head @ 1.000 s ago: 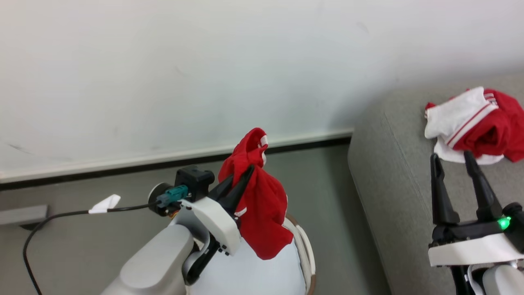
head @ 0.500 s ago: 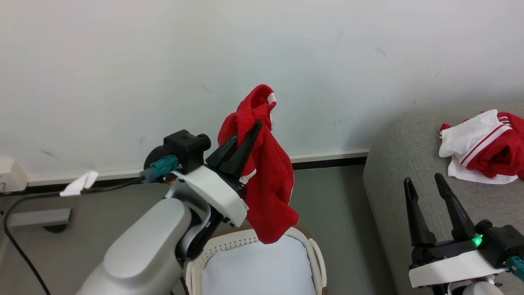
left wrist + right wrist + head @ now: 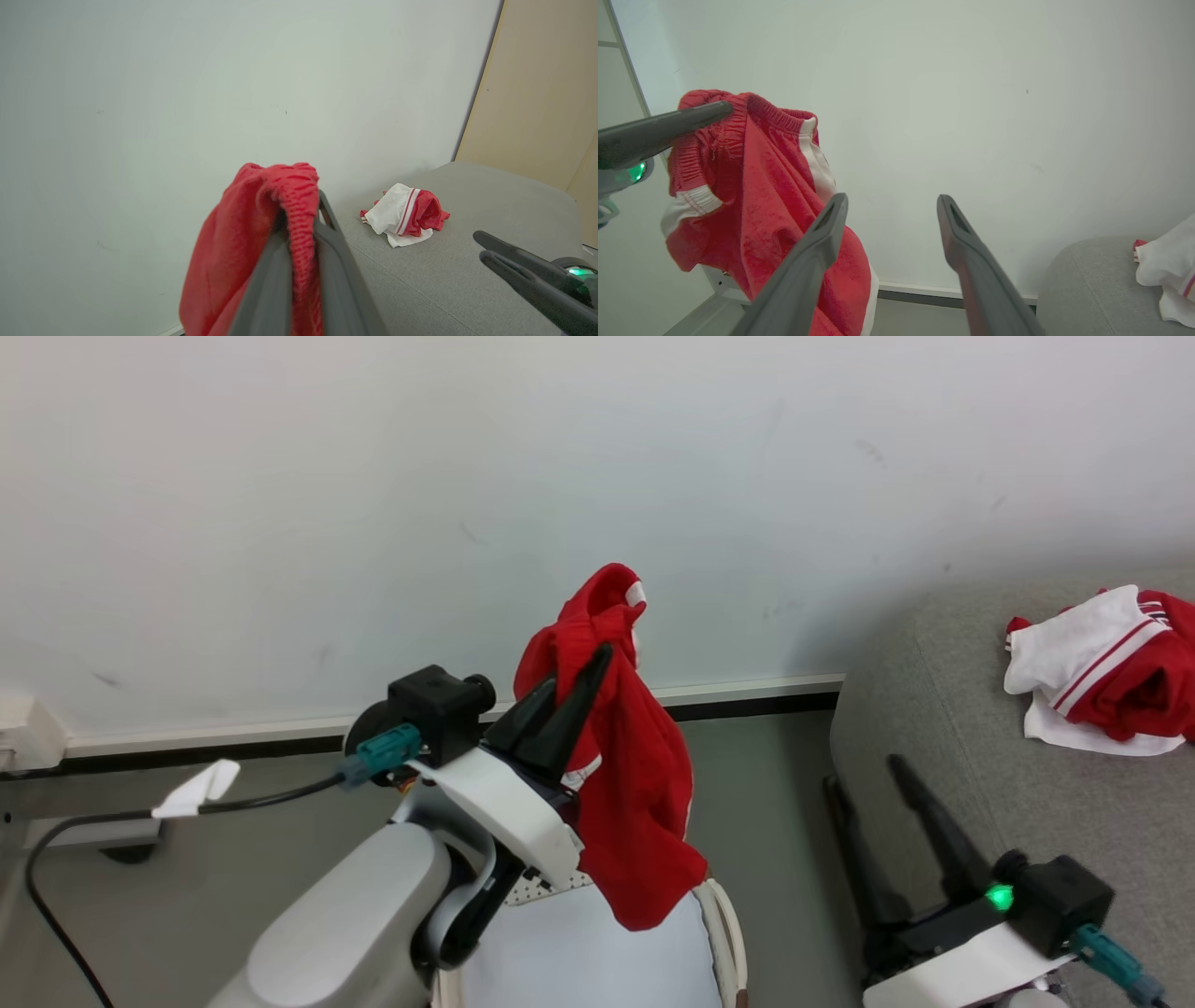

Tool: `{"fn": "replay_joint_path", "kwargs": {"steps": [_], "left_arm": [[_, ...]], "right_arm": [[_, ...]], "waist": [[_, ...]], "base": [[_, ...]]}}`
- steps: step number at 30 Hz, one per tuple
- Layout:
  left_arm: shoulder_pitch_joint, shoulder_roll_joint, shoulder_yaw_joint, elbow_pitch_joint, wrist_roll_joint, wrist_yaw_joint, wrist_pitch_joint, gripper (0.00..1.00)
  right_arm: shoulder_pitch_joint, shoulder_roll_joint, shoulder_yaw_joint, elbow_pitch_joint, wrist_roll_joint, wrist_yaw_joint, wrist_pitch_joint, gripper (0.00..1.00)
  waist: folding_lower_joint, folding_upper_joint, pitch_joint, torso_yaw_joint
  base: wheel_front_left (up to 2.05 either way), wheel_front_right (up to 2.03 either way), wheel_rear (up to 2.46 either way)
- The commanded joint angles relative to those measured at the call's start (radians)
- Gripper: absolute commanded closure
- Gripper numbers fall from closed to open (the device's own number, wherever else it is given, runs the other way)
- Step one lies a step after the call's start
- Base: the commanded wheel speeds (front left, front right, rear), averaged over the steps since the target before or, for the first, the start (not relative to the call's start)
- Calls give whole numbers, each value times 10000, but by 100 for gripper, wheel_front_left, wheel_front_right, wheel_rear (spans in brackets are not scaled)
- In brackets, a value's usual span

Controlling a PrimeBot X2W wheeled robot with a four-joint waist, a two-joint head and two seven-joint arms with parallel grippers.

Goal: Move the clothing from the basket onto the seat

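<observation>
Clothing, a red piece with white trim, hangs pinched between the two fingers of my left end effector, held up in the air above the basket; its lower hem dangles over the pale liner inside; my right end effector is spread wide and holds nothing, low at the near left edge of the seat; a second red-and-white garment lies crumpled on the seat's far right part, well apart from both end effectors; a white wall stands behind.
</observation>
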Motion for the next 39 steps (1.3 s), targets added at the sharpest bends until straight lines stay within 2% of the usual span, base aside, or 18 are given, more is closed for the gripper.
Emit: {"fn": "replay_joint_path", "kwargs": {"steps": [1,8,14,27,33,34,35,37,39], "left_arm": [[117,-9,-6,-73,-129,-6,-77,100],[169,-320,-330,0,-146,-135,-66,100],[285,-602,-730,131,-157,-301,25,100],[438,-1352,-1603,231,-118,-688,145,100],[439,-1470,-1827,-105,-142,-732,302,100],[443,-1468,-1846,-141,-147,-732,316,100],[439,-1453,-1856,-168,-143,-715,324,100],[439,-1387,-1854,-202,-110,-660,348,100],[465,-1337,-1845,-236,-101,-625,363,100]], "right_arm": [[-193,-172,364,90,178,-22,7,0],[-790,-498,2411,745,856,-22,11,0],[-1680,-284,3657,1915,1427,-22,11,0],[-2987,237,5038,5222,2380,-22,10,0],[-3307,326,5429,5820,3136,-22,6,0],[-3334,322,5380,5777,3212,-22,6,8],[-3350,304,5314,5735,3247,-22,8,51],[-3347,301,5180,5534,3264,-22,7,100],[-3233,294,5102,5378,3212,-22,7,100]], "waist": [[0,-1,-10,48],[0,-1,-159,436],[0,-1,-332,986],[0,-1,-729,2496],[0,-1,-748,2944],[0,-1,-743,2993],[0,-1,-729,3041],[0,-1,-706,3092],[0,-1,-684,3104]], "base": [[0,0,0],[0,0,0],[0,0,0],[0,0,0],[0,0,0],[0,0,0],[0,0,0],[0,0,0],[0,0,0]]}}
